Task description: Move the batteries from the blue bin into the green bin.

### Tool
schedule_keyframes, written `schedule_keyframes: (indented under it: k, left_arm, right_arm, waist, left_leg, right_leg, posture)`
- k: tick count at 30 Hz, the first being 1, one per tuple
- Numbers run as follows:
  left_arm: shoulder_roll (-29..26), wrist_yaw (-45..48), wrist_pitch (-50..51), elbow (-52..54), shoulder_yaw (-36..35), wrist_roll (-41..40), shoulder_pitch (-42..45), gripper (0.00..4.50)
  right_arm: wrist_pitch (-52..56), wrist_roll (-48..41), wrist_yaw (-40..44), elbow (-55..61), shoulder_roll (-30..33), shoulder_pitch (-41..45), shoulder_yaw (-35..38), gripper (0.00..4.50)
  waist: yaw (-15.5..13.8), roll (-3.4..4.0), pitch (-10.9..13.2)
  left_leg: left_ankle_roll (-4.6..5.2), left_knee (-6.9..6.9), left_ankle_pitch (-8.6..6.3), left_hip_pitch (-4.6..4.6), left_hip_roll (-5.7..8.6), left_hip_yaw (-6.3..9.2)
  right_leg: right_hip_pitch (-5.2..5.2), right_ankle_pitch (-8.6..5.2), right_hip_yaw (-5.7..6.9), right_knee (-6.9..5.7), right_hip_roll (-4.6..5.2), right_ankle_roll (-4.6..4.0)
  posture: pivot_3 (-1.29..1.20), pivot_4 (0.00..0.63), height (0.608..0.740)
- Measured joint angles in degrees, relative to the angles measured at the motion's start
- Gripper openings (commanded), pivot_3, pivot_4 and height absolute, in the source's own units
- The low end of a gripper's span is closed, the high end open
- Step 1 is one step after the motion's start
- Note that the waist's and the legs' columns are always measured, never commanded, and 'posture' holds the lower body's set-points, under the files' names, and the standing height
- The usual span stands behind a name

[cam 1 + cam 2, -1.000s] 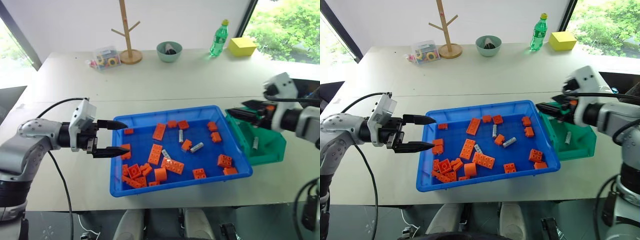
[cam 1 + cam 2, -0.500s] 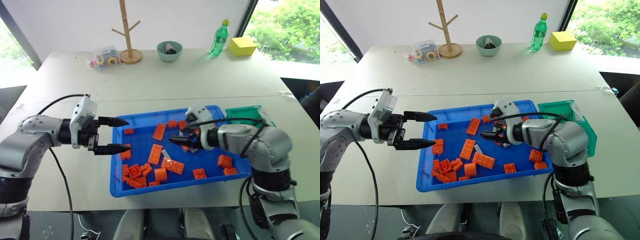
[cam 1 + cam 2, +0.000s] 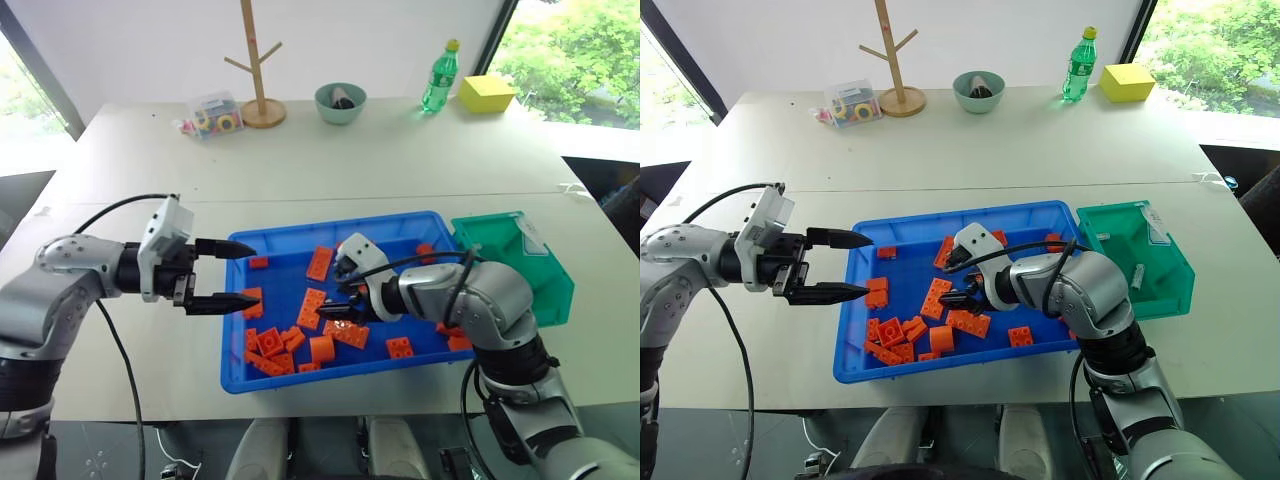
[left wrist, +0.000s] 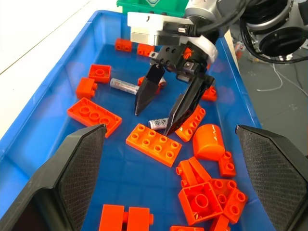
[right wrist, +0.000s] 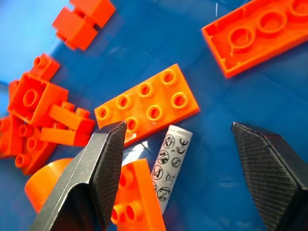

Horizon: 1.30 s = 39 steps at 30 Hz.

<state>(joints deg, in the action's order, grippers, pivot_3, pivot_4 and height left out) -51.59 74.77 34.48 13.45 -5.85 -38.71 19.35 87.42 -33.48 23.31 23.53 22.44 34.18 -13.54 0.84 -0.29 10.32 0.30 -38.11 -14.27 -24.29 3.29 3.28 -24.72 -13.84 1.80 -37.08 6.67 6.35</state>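
Showing the transfer partly done. Head views: one of the batteries already lies in the green bin, well to the right of the right gripper, which hangs over the middle of the blue bin among orange bricks. The left gripper waits at the bin's left rim, fingers spread and empty.

Left wrist view: the right gripper's fingers stand apart, holding nothing, tips straddling a small silver battery; a second battery lies just beyond them, so at least two are judged left to move.

Right wrist view: between the open fingers the battery is a pale grey cylinder printed with warning symbols, wedged beside two bricks.
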Motion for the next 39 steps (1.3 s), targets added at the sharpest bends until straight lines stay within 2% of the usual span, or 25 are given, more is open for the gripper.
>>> schedule_keyframes:
  k: [1, 3, 5, 9, 10, 24, 26, 29, 31, 33, 37, 39]
  left_arm:
    - [0.0, 0.0, -0.01, 0.0, 0.0, 0.0, -0.07, 4.5]
    - [0.0, -0.01, -0.05, 0.0, -0.02, 0.0, -0.07, 4.5]
    - [0.01, -0.06, -0.07, 0.0, -0.02, 0.0, -0.07, 4.5]
    - [0.02, -0.1, -0.13, -0.03, -0.03, 0.01, -0.05, 4.5]
    - [0.03, -0.1, -0.15, -0.1, -0.03, 0.01, -0.02, 4.5]
    - [0.99, -0.24, -0.48, -2.1, 0.11, 0.64, 2.49, 4.5]
    - [1.17, -0.23, -0.5, -2.12, 0.28, 0.68, 2.79, 4.5]
    - [1.39, -0.14, -1.0, -2.12, 0.56, 0.72, 2.97, 4.5]
    - [1.72, -0.07, -1.23, -2.2, 0.63, 0.74, 3.3, 4.5]
    - [1.88, -0.05, -1.31, -2.52, 0.64, 0.79, 3.41, 4.5]
    - [2.33, -0.04, -1.37, -2.94, 0.75, 0.82, 3.51, 4.5]
    - [2.41, 0.0, -1.41, -3.37, 0.78, 0.88, 3.55, 4.5]
  right_arm:
    - [-0.56, 0.0, 0.36, 0.22, 0.65, -0.12, -0.5, 3.56]
    - [-1.66, 0.14, 0.86, 0.46, 1.69, -0.44, -1.26, 3.03]
    - [-3.02, 0.72, 1.31, 0.47, 3.21, -0.88, -2.04, 2.25]
    - [-5.63, 1.81, 1.97, 0.25, 5.46, -1.78, -3.12, 0.13]
    - [-6.05, 1.94, 2.13, 0.12, 5.64, -1.79, -3.34, 0.03]
    - [-4.5, 1.87, 3.31, -0.47, 5.45, -0.12, -2.68, 0.04]
    - [-2.69, 0.81, 3.99, -1.24, 5.41, 2.75, -0.07, 0.04]
    - [-0.17, -0.64, 4.7, -1.26, 6.48, 10.46, 8.64, 0.04]
    - [1.82, -1.33, 5.39, -1.52, 9.8, 14.56, 15.3, 0.04]
    - [2.21, -1.41, 6.43, -2.38, 15.94, 15.35, 19.61, 0.04]
    - [-0.07, -0.4, 8.61, -4.84, 27.25, 9.44, 23.79, 0.04]
    - [-1.97, 0.79, 9.07, -6.05, 30.65, 4.17, 25.5, 0.04]
  waist:
    - [-0.01, 0.0, 0.0]
    - [-0.03, -0.02, -0.01]
    - [-0.05, -0.03, -0.02]
    - [-0.04, -0.05, -0.03]
    - [-0.04, -0.05, -0.03]
    - [-0.12, -0.05, -0.03]
    - [-0.09, -0.02, 0.01]
    - [-0.1, -0.02, 0.02]
    - [-0.4, -0.02, 0.02]
    - [-0.9, -0.02, 0.01]
    - [-1.26, -0.04, 0.02]
    - [-1.31, -0.04, 0.02]
  left_leg:
    - [0.0, 0.0, 0.0, 0.02, 0.0, 0.0]
    - [0.0, 0.0, 0.0, 0.08, 0.0, 0.0]
    - [0.0, 0.0, 0.0, 0.13, 0.0, 0.0]
    - [0.0, 0.0, 0.0, 0.16, 0.0, 0.0]
    - [0.01, 0.0, 0.0, 0.16, 0.0, 0.0]
    - [0.01, 0.01, 0.0, 0.19, 0.0, 0.0]
    - [0.0, 0.0, 0.0, 0.11, 0.01, -0.01]
    - [0.0, 0.02, 0.0, 0.09, 0.01, 0.0]
    - [0.0, 0.07, 0.0, 0.04, 0.0, 0.04]
    - [0.01, 0.06, -0.01, -0.02, 0.03, 0.04]
    - [0.07, 0.06, -0.04, -0.07, 0.04, -0.04]
    - [0.08, 0.06, -0.05, -0.07, 0.03, -0.06]
  right_leg:
    - [0.02, 0.0, 0.0, 0.01, 0.0, 0.0]
    - [0.08, 0.0, 0.01, 0.02, 0.01, 0.0]
    - [0.13, 0.0, 0.01, 0.03, 0.01, 0.0]
    - [0.16, -0.01, 0.01, 0.04, 0.01, 0.0]
    - [0.16, -0.01, 0.01, 0.05, 0.01, 0.0]
    - [0.17, 0.0, 0.01, 0.04, 0.02, 0.0]
    - [0.1, 0.0, 0.01, 0.03, 0.03, 0.01]
    - [0.07, 0.0, 0.02, 0.02, 0.01, 0.01]
    - [0.06, 0.0, 0.06, 0.06, 0.01, 0.01]
    - [0.07, 0.0, 0.08, 0.17, 0.03, 0.01]
    - [0.08, 0.0, 0.07, 0.29, 0.09, 0.02]
    - [0.09, 0.0, 0.07, 0.29, 0.11, 0.02]
  posture:
    - [0.0, 0.15, 0.703]
    - [0.0, 0.15, 0.703]
    - [0.0, 0.15, 0.703]
    - [0.0, 0.15, 0.703]
    - [0.0, 0.15, 0.703]
    - [0.0, 0.15, 0.703]
    - [0.0, 0.15, 0.703]
    - [0.0, 0.15, 0.703]
    - [0.0, 0.15, 0.703]
    - [0.0, 0.15, 0.703]
    - [0.0, 0.15, 0.703]
    - [0.0, 0.15, 0.703]
